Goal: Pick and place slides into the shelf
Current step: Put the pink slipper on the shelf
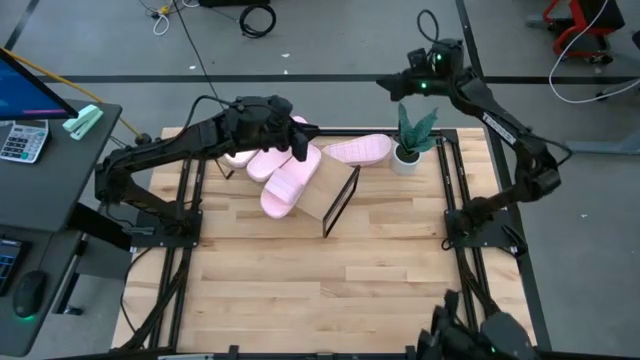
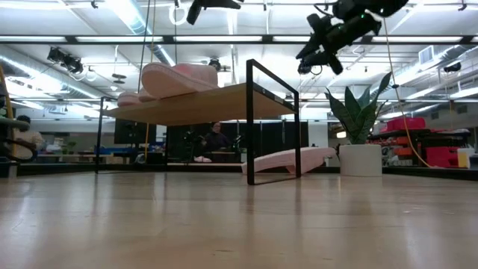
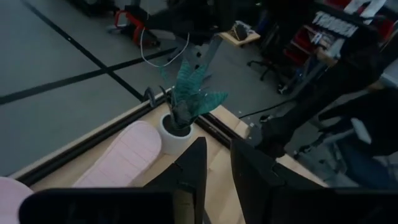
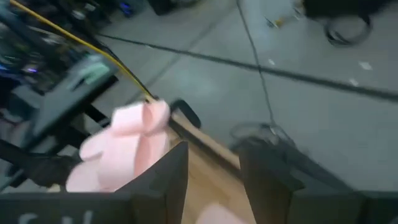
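Observation:
Three pale pink slides point(image 1: 285, 172) lie on the shelf's point(image 1: 335, 195) wooden plank top, seen in the low view as slides point(image 2: 179, 78) on the shelf point(image 2: 224, 101). A further slide point(image 1: 357, 150) lies on the table by the far edge, sole up in the left wrist view point(image 3: 118, 158). My left gripper point(image 1: 300, 148) hangs high above the slides on the shelf, open and empty point(image 3: 217, 177). My right gripper point(image 1: 388, 86) is up in the air beyond the table's far edge, open and empty point(image 4: 211, 180).
A potted plant in a white pot point(image 1: 408, 142) stands at the far right of the table, next to the lone slide. A desk with a calculator point(image 1: 22, 140) is off the table's left side. The near half of the table point(image 1: 320, 290) is bare wood.

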You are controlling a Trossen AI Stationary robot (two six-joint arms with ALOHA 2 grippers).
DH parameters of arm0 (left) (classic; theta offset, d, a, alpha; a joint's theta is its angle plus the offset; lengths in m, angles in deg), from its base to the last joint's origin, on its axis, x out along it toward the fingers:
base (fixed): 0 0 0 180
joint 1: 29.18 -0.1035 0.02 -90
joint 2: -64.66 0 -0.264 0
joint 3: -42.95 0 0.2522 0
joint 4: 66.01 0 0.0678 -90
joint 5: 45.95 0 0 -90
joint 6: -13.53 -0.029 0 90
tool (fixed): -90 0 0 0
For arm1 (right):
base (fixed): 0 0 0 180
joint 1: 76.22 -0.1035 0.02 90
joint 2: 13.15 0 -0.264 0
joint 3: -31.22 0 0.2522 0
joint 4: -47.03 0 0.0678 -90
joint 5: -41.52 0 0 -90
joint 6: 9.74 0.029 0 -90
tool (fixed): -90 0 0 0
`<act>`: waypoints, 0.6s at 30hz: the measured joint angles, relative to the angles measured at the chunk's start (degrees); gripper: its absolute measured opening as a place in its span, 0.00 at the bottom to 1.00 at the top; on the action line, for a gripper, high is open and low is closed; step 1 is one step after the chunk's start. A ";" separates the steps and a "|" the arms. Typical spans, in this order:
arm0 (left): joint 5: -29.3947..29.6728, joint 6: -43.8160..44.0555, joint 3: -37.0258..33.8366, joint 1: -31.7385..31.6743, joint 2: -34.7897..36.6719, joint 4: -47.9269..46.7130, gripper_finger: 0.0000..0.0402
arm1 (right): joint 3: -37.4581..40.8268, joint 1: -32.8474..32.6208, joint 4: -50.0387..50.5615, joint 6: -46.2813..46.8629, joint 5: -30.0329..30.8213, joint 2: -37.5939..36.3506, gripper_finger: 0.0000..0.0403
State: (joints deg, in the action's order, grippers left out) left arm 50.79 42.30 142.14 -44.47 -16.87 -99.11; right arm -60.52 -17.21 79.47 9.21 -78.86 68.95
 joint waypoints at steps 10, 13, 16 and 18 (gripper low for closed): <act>0.04 0.65 0.00 0.02 0.00 0.76 0.20 | -7.11 1.23 -9.72 -4.28 -11.76 9.65 0.38; 0.04 -0.77 0.00 -0.13 0.00 0.74 0.21 | -13.87 0.26 -5.33 -9.04 -12.45 13.49 0.38; 0.06 -2.15 0.00 -0.42 0.00 0.74 0.22 | -22.33 -0.91 3.43 -16.36 -12.50 17.33 0.38; 0.04 -3.31 0.00 -0.68 0.00 0.72 0.22 | -27.78 -1.71 10.97 -21.49 -11.18 19.73 0.38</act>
State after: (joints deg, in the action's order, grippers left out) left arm 50.83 38.99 142.14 -45.14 -16.87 -98.39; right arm -88.29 -18.93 90.44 -12.28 -90.04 88.68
